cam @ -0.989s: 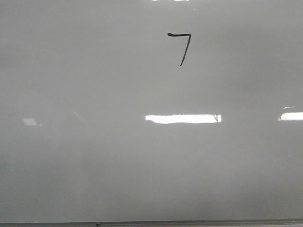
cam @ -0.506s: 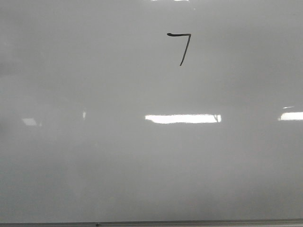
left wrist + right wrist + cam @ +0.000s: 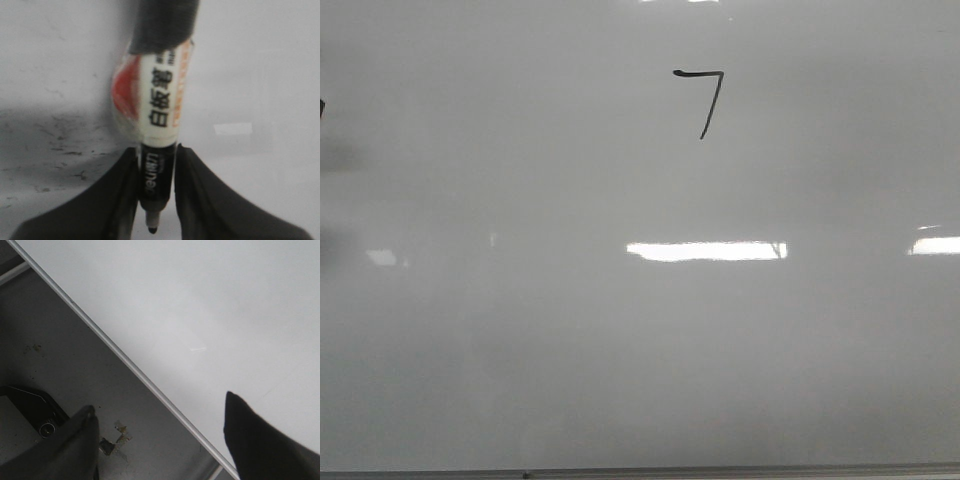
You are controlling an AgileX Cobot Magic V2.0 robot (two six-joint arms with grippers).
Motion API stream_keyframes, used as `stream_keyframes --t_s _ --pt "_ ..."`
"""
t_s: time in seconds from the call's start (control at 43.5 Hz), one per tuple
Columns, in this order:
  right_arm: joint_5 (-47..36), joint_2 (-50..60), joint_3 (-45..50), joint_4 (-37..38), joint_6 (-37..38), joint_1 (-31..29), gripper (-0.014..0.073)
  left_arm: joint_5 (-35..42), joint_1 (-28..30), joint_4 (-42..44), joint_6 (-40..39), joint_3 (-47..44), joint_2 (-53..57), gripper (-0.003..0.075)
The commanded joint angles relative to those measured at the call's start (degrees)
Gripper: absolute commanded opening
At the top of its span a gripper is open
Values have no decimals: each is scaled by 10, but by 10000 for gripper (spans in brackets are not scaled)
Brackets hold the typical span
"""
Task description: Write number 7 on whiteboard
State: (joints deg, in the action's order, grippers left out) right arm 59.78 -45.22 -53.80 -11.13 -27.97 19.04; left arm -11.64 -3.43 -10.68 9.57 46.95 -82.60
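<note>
The left gripper (image 3: 156,195) is clenched on a marker (image 3: 159,125), tip toward the whiteboard (image 3: 570,350). The 7 (image 3: 703,100) sits high on the board, right of centre. The right gripper (image 3: 160,435) hangs released over the board's edge (image 3: 125,360).

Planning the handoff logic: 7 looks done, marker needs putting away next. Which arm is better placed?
Left, probably. Its gripper is shut on the marker, tip exposed. The right gripper is open and empty at the whiteboard edge. The number 7 looks complete.
</note>
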Motion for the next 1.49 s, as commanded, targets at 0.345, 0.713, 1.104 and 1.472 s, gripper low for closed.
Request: stream_keyframes --t_s 0.345,0.713,1.104,1.472 --pt "-8 4 -17 -3 -1 -5 543 -25 4 -1 -1 24 45 335" --pt "20 47 -18 86 204 -6 543 -168 -17 0 19 24 222 335" --pt "8 145 22 103 272 -6 543 -331 -176 -8 35 24 411 335" --pt "-22 180 45 103 280 -6 519 -337 -193 -22 35 22 455 269"
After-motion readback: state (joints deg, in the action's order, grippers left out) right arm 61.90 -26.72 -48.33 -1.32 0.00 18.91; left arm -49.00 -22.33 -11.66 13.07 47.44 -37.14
